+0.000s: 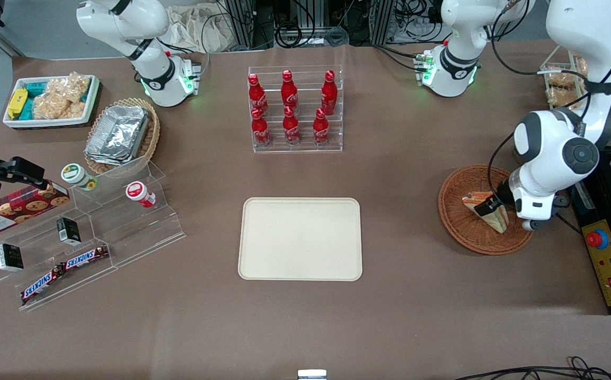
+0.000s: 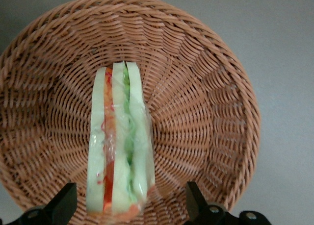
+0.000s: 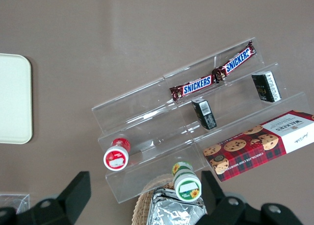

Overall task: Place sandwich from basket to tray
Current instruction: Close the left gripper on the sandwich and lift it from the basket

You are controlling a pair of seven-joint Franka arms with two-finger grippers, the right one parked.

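Note:
The sandwich point(image 1: 496, 218) point(image 2: 120, 141), a wrapped wedge of pale bread with orange-red and green filling, stands on edge in the reddish-brown wicker basket point(image 1: 461, 232) point(image 2: 211, 87) toward the working arm's end of the table. My gripper point(image 1: 487, 207) point(image 2: 130, 205) is lowered into the basket and open, one black finger point(image 2: 64, 203) on each side of the sandwich's wide end, with a gap still showing on one side. The cream tray point(image 1: 300, 238) lies bare at the table's middle, toward the parked arm from the basket.
A clear rack of red cola bottles point(image 1: 295, 108) stands farther from the camera than the tray. A control box with a red button point(image 1: 603, 258) lies beside the basket at the table's end. An acrylic snack shelf point(image 1: 99, 221), a foil-tray basket point(image 1: 123, 134) and a white bin point(image 1: 52, 100) sit at the parked arm's end.

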